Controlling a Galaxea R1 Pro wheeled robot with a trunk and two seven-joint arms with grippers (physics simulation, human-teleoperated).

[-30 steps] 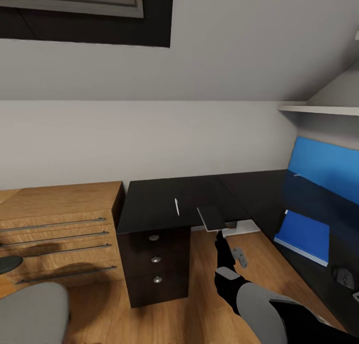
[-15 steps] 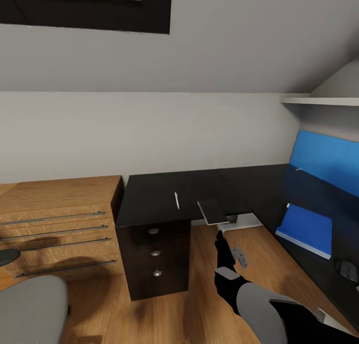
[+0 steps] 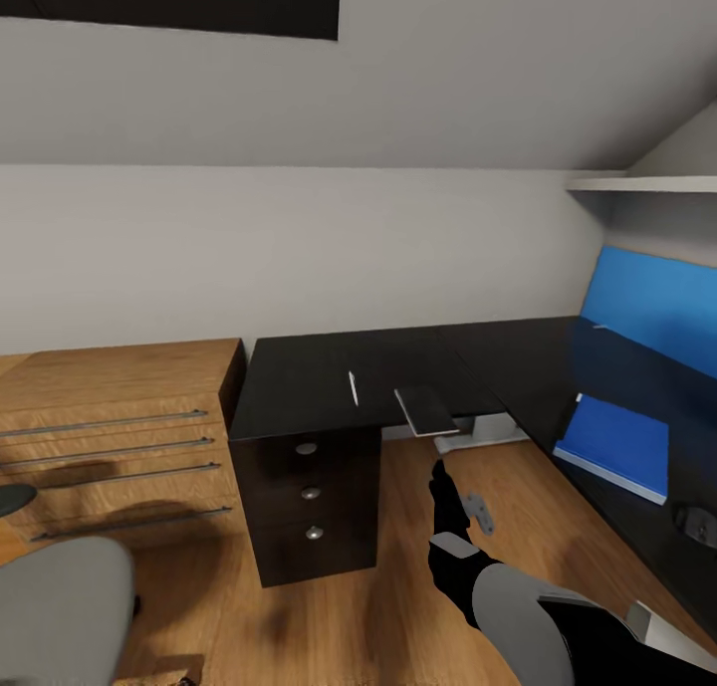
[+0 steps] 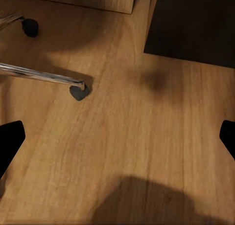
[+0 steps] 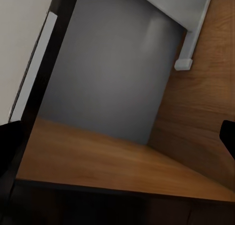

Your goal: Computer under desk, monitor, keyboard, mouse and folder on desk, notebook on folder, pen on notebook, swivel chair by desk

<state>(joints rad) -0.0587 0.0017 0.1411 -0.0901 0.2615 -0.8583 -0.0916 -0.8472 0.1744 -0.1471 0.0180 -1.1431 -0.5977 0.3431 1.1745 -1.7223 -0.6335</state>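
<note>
The black desk runs along the wall and turns to the right. On it lies the thin pale pen. The dark grey notebook overhangs the desk's front edge. My right gripper hangs just below the notebook, apart from it, and is open in the right wrist view. The blue folder and the black mouse lie on the right wing. The light grey computer sits under the desk. The swivel chair's grey seat is at the bottom left. My left gripper is open over the floor.
A light wooden chest of drawers stands left of the desk's drawer unit. A small grey part of my right gripper shows over the wooden floor. The chair's chrome leg and caster are near my left gripper. A blue wall panel backs the right wing.
The whole picture has shifted upward, so the camera has moved. The pen, notebook and folder keep their places on the desk. My right arm stays where it was in the picture.
</note>
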